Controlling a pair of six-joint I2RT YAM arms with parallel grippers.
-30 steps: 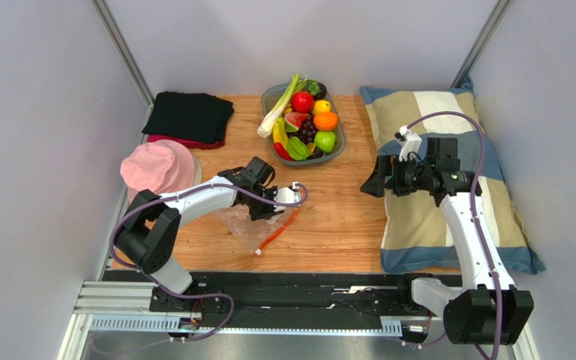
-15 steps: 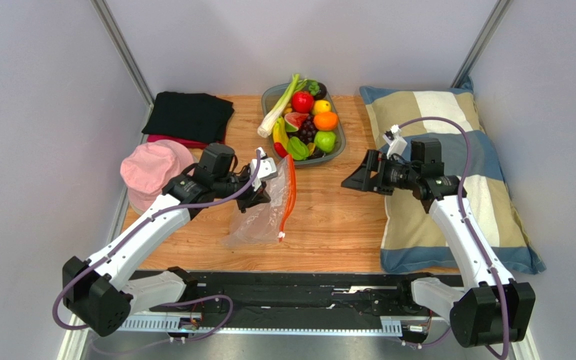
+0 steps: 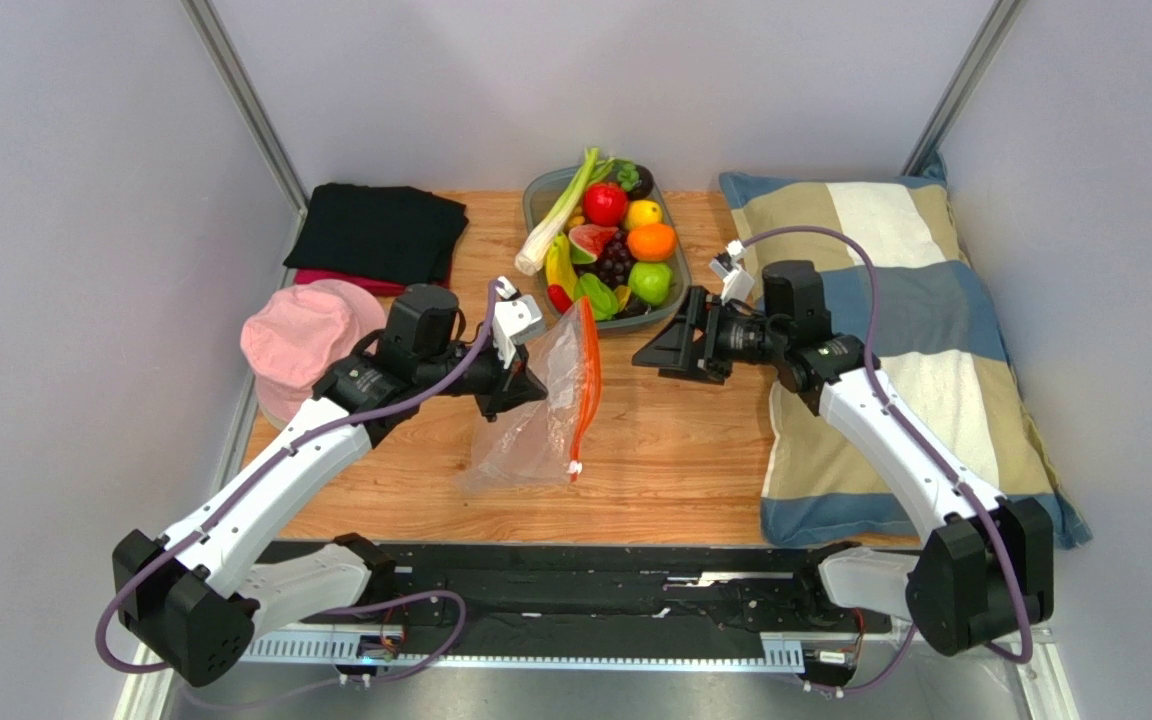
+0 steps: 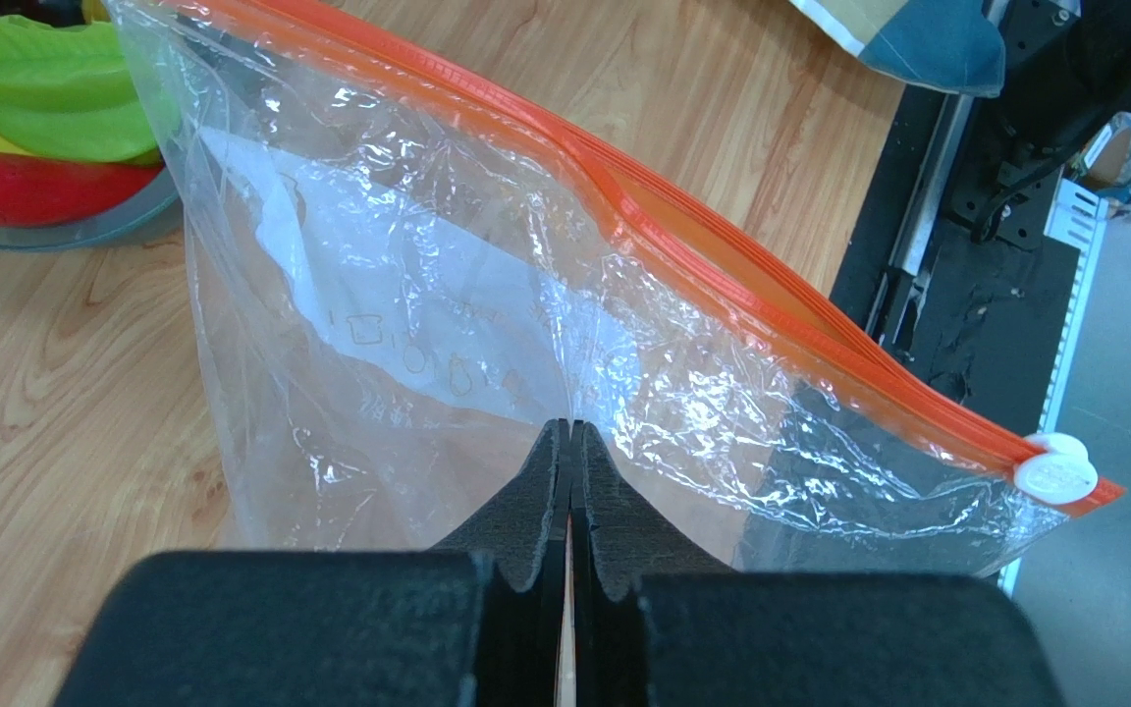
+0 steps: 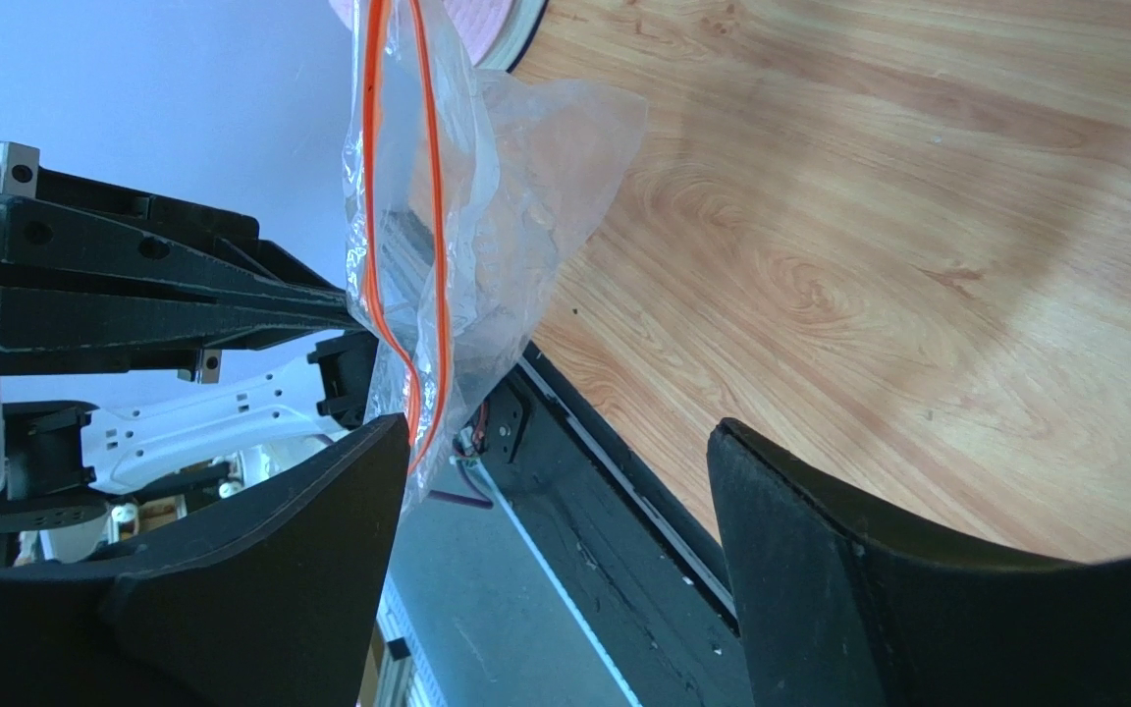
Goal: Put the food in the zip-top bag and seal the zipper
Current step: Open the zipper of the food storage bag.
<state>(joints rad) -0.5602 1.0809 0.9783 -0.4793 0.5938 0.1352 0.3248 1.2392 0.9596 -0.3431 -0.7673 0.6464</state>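
Hanging over the table, the bag is pinched by the left tool. The right tool is spread near its zipper.

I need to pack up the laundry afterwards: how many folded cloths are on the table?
2. A black cloth lies at the far left, and a red cloth peeks out from beneath its near edge. More could be hidden underneath the black one.

Zip-top bag hangs between left claw and right claw, before tray.
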